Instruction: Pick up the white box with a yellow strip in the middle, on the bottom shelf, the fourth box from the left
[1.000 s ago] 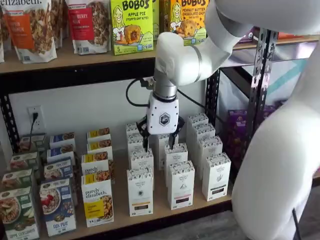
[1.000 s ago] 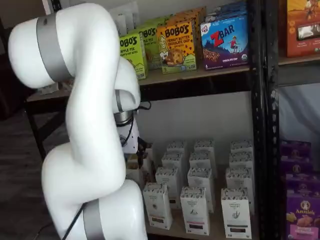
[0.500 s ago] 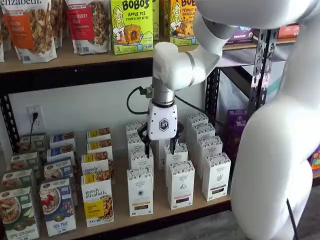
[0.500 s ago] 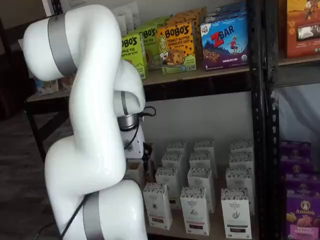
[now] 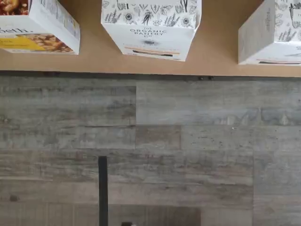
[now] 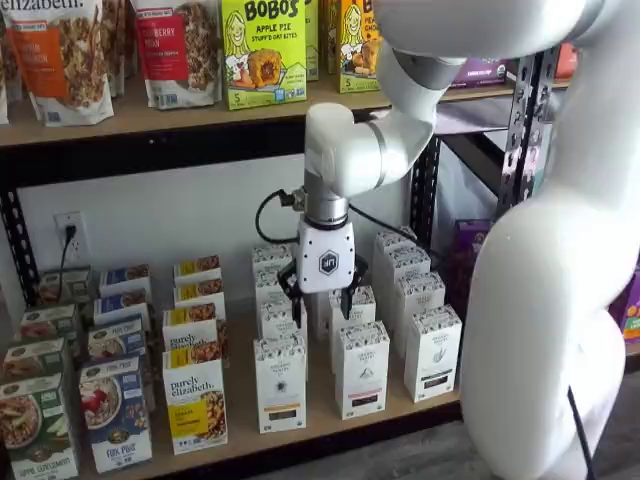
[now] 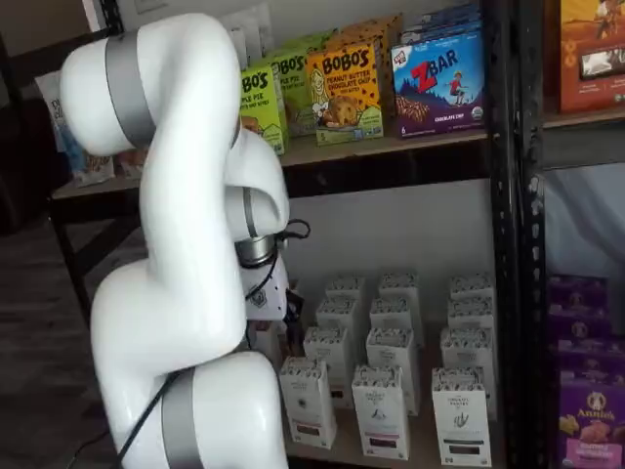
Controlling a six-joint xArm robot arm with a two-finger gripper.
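Note:
The white box [image 6: 280, 384] with a yellow-orange band stands at the front of the leftmost white column on the bottom shelf [image 6: 325, 421]; it also shows in a shelf view [image 7: 308, 402]. My gripper [image 6: 321, 302] hangs open just above the cartons behind it, a plain gap between its black fingers [image 6: 295, 304]. In the other shelf view the arm hides part of the gripper. The wrist view looks down on the white box [image 5: 151, 27], its grey-patterned top and orange band facing the shelf's front edge [image 5: 141, 66].
A pink-band white carton [image 6: 362, 369] and a dark-band one [image 6: 432, 352] stand right of the target. Purely Elizabeth boxes [image 6: 195, 405] stand to its left. Grey plank floor [image 5: 150, 150] lies before the shelf. The upper shelf [image 6: 150, 120] holds Bobo's boxes.
The gripper has come down toward the white cartons and slightly forward, still open. The boxes have not moved.

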